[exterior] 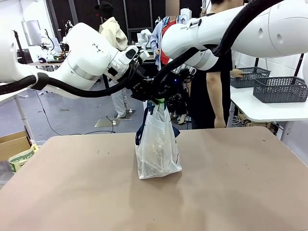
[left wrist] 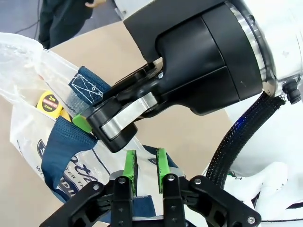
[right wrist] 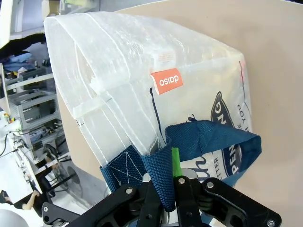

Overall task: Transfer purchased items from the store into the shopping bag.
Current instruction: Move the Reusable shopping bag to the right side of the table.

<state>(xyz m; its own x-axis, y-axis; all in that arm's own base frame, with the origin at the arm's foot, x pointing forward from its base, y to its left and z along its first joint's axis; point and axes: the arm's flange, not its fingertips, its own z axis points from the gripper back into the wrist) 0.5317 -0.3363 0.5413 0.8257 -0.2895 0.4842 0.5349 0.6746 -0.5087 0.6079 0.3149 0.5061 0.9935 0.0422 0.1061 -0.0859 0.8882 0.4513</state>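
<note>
Shopping bag [exterior: 158, 149] stands upright at mid-bench [exterior: 72, 192], well clear of every edge, its top gathered to a narrow peak. Both arms meet directly above that peak, the left one in from the left and the right one from the right, wrists almost touching. Right pincer [right wrist: 165, 163] is clamped on a navy strap handle [right wrist: 208, 137], the webbing folded between its green pads. Left pincer [left wrist: 146, 153] sits just beside it, jaws narrow with a slim gap between the pads. Navy strap shows near their base, but whether it is actually pinched cannot be told. A yellow tape measure [left wrist: 47, 102] lies inside the bag against the translucent wall, so at least one purchase is already in. Other contents cannot be made out. Two dark grey openwork baskets [exterior: 280, 89] sit on a white side table at the far right, well apart from the bag. A person [exterior: 216, 72] stands at the far side of the bench. Key relation: the bag hangs straight below both pincers, long axis vertical, handles running up into the grips, neither arm clearly nearer. Judgement: loading looks late or done. Any lift should go straight up and evenly, since a sideways pull on a single handle could tip the bag or slip the strap.
</note>
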